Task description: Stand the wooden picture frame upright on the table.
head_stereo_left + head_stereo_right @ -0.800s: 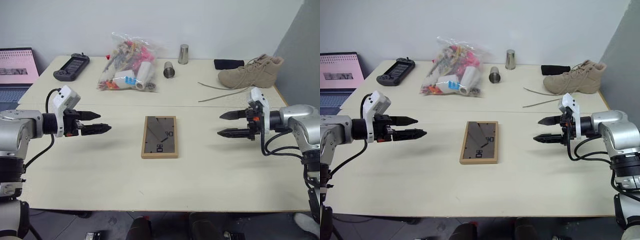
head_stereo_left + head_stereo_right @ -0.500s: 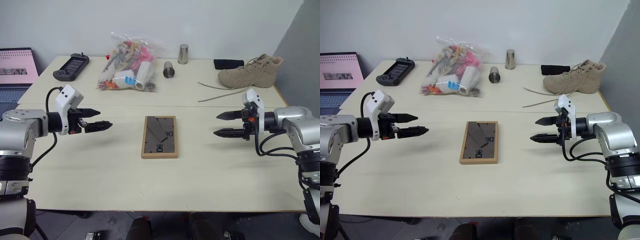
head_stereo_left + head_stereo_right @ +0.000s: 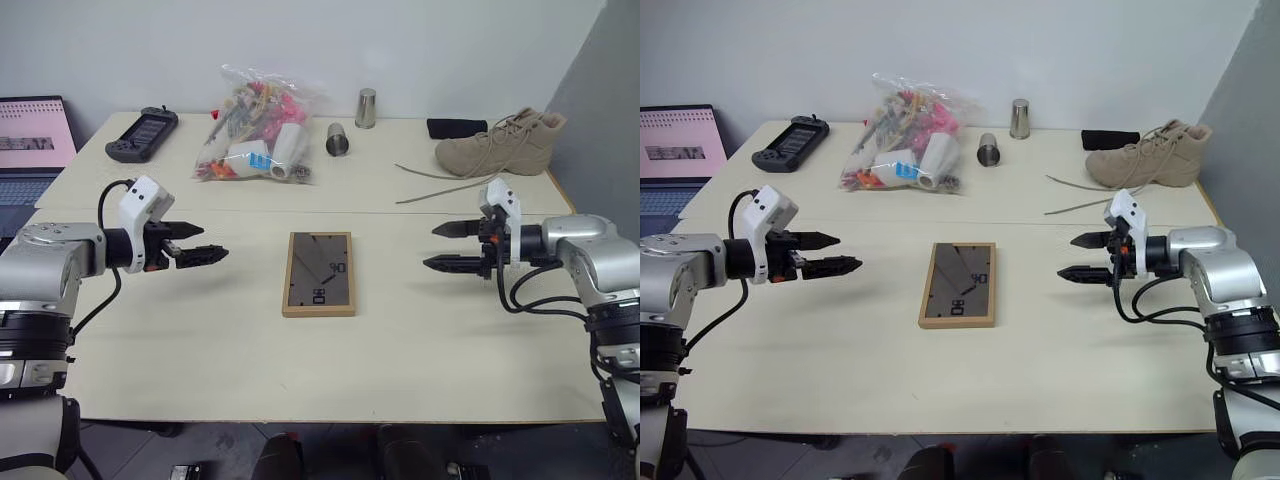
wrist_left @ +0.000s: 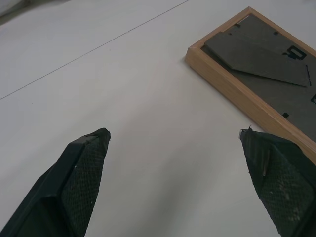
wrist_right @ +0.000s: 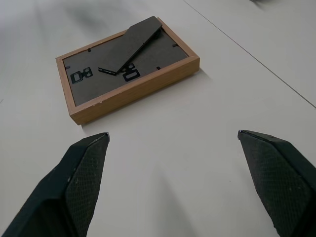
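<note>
Counts: one light-wood rectangular picture frame (image 3: 319,273); two small metal cups (image 3: 339,139); one tan suede boot (image 3: 502,145); one clear plastic bag (image 3: 255,128).

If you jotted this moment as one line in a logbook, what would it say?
picture frame: flat, back up, on table | left gripper: open, apart from frame | right gripper: open, apart from frame | stage: frame not yet gripped

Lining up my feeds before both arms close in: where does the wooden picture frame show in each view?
Left eye view: wooden picture frame lying back-up, centre of table.
Right eye view: centre, same pose.
Left wrist view: upper right, beyond the open left tool.
Right wrist view: upper left, beyond the open right tool.
Shared landmark: its fold-out stand.
</note>
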`<state>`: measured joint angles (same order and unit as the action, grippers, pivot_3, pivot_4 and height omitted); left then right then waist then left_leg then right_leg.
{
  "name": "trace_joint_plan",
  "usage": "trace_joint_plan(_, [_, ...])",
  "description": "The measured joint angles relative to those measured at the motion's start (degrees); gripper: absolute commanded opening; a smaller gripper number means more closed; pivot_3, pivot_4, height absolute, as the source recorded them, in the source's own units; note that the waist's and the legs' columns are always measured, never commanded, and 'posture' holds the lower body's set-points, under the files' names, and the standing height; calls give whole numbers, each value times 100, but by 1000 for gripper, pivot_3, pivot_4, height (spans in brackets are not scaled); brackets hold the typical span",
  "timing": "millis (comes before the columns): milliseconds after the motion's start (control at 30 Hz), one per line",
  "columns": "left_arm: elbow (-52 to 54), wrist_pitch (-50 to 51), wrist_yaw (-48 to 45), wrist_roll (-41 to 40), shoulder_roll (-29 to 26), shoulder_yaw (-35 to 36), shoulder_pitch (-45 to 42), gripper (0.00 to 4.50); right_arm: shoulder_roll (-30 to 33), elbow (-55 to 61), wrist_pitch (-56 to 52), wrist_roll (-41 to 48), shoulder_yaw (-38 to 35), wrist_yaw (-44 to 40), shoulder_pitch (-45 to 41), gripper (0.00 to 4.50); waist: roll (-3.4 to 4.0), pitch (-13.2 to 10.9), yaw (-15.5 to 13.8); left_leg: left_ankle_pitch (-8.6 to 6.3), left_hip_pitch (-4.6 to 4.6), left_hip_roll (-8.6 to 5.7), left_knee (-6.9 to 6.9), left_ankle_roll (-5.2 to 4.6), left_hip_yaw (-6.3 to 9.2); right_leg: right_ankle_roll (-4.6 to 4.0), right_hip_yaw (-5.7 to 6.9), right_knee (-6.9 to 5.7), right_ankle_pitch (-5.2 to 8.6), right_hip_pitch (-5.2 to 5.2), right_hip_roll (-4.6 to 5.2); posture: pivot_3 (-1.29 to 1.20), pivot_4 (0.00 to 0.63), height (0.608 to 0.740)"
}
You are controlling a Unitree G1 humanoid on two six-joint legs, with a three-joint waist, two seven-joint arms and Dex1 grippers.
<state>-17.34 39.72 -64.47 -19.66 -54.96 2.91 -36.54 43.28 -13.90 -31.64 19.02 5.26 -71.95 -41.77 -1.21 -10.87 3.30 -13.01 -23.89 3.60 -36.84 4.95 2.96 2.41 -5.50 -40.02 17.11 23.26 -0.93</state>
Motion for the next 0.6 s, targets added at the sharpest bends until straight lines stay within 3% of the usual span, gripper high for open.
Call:
trace_joint_plan(267, [80,12,4,-12,231,-38,124,2083,-211,119,207,-265,248,205,174,1728,0,0,-2,0,0,0,-2,0,1,0,0,-1,0,0,0,0,150,740])
trace_joint_plan(500, [103,-146,176,136,846,-350,115,559,-828,28,611,-855,634,809,172,97,-1,1,-3,0,-1,-1,-7,0,1,0,0,-5,-1,0,0,0,150,740])
trace_joint_plan(600, [-44,-336,280,304,1107,-519,34,23,-1132,-178,779,-1085,761,1067,112,0,-1,1,-2,0,0,-1,-6,0,1,-1,0,-7,-1,0,0,0,150,740])
